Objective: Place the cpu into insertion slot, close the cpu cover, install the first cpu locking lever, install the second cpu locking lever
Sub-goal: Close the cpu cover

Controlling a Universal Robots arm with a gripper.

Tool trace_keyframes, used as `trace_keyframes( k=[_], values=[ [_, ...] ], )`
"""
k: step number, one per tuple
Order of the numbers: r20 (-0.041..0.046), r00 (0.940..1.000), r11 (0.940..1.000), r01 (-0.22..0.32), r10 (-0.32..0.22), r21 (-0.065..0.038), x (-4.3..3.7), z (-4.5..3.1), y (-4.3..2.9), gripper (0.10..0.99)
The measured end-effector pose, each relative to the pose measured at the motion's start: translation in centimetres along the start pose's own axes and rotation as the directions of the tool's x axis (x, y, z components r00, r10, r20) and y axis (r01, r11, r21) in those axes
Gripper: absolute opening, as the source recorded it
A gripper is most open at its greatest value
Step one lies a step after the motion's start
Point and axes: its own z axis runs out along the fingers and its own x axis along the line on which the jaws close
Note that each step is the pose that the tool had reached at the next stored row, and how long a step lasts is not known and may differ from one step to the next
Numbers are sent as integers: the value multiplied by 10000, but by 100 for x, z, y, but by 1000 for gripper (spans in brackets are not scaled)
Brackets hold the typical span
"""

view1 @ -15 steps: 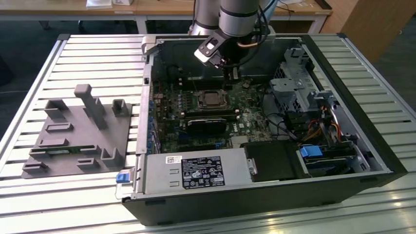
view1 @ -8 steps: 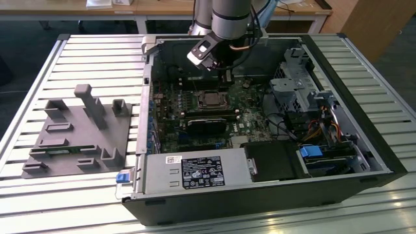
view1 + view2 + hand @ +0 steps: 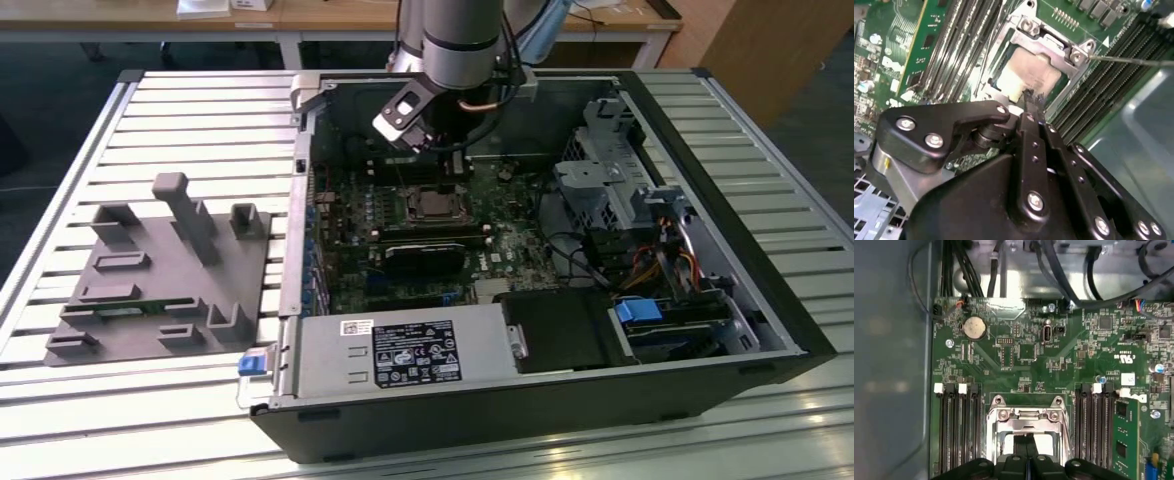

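The insertion slot [image 3: 434,205] lies mid-motherboard inside the open computer case. The cpu [image 3: 1029,72], with its dull silver top, sits in the slot. It shows through the window of the cpu cover [image 3: 1026,415], a silver metal frame lying flat over it. A thin metal lever rod [image 3: 1129,61] runs out from one corner of the socket. My gripper [image 3: 1029,96] is shut, its black fingertips pressed together just above the cpu top at the edge of the cover window. In the first wrist view the gripper [image 3: 1027,462] has nothing visible between its fingers. In the exterior view the gripper [image 3: 447,150] hangs over the board behind the slot.
Memory slots [image 3: 956,430] flank the socket on both sides. A black heatsink block [image 3: 427,258] lies in front of the slot, a power supply [image 3: 400,355] nearer the case front, and a drive cage [image 3: 627,180] with cables toward the exterior view's right. A grey fixture [image 3: 167,265] sits on the slatted table.
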Motion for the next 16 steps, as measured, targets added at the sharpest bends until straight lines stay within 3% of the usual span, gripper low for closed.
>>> trace_keyframes(
  k=[2, 8, 16],
  values=[
    [-1, 10000, 10000, 0, 0, 1, 0, 26, -14, 106],
    [0, 10000, 10000, 0, 0, 0, 0, 43, -159, 106],
    [2, 10000, 10000, 0, 0, 2, 0, 67, -291, 106]
  ],
)
